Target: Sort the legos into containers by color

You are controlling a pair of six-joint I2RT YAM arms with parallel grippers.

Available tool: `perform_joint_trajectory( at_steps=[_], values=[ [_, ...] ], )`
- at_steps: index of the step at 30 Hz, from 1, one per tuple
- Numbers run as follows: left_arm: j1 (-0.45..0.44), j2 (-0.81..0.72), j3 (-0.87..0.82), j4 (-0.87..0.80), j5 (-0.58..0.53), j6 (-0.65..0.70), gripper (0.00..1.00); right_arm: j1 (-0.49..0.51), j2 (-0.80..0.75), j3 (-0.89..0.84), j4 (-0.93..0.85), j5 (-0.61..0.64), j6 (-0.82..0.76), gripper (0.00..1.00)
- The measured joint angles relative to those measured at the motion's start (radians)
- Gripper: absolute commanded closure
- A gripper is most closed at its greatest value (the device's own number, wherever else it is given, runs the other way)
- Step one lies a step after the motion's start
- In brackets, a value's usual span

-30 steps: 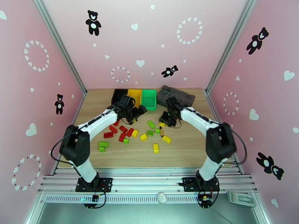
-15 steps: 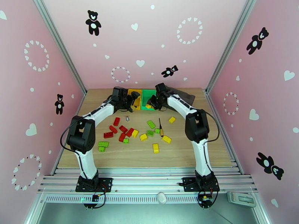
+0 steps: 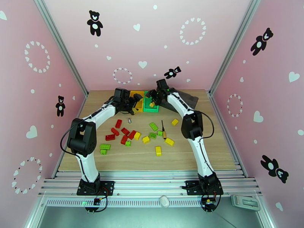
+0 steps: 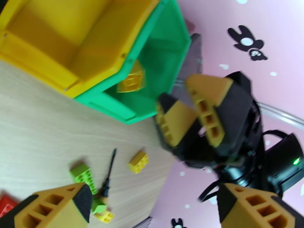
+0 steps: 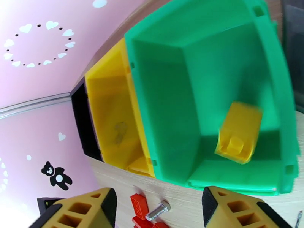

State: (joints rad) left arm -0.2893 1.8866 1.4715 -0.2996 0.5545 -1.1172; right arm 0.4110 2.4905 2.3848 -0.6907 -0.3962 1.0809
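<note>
Quick tally: three bins, so one black bin (image 5: 80,122), one yellow bin (image 5: 110,99), one green bin (image 5: 167,95). Loose on the table (image 3: 197,152) I get six red bricks (image 3: 110,137), six green bricks (image 3: 153,126) and five yellow bricks (image 3: 158,151), plus a sixth yellow brick (image 5: 239,133) inside the green bin. Also one screwdriver (image 3: 162,128), one bolt (image 3: 129,120), one grey tray (image 3: 192,98).

R fingers (image 5: 235,209) swung from the pile to above the green bin (image 5: 163,92), now spread; yellow lego (image 5: 239,132) (blurred) sits inside. L fingers (image 4: 57,206) went up to the yellow bin (image 4: 49,42).

No readable text, labels or numbers anywhere.
</note>
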Motion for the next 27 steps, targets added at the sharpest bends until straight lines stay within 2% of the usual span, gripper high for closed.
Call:
perform_joint_trajectory(
  at_steps=[4, 8, 17, 23, 27],
  values=[
    [0.0, -0.07, 0.0, -0.117, -0.045, 0.09, 0.08, 0.0, -0.019, -0.006, -0.096, 0.02, -0.085, 0.37],
    [-0.008, -0.152, -0.014, -0.228, -0.111, 0.183, 0.08, 0.008, -0.142, -0.108, -0.188, 0.065, -0.183, 0.37],
    [-0.127, -0.253, -0.154, -0.395, -0.252, 0.303, 0.09, 0.017, -0.606, -0.662, -0.241, 0.181, -0.335, 0.35],
    [-0.219, -0.278, -0.256, -0.409, -0.298, 0.297, 0.1, 0.035, -0.753, -0.994, -0.273, 0.259, -0.401, 0.38],
    [-0.243, -0.296, -0.296, -0.408, -0.314, 0.274, 0.1, 0.107, -0.815, -1.123, -0.288, 0.297, -0.407, 0.4]
  ],
)
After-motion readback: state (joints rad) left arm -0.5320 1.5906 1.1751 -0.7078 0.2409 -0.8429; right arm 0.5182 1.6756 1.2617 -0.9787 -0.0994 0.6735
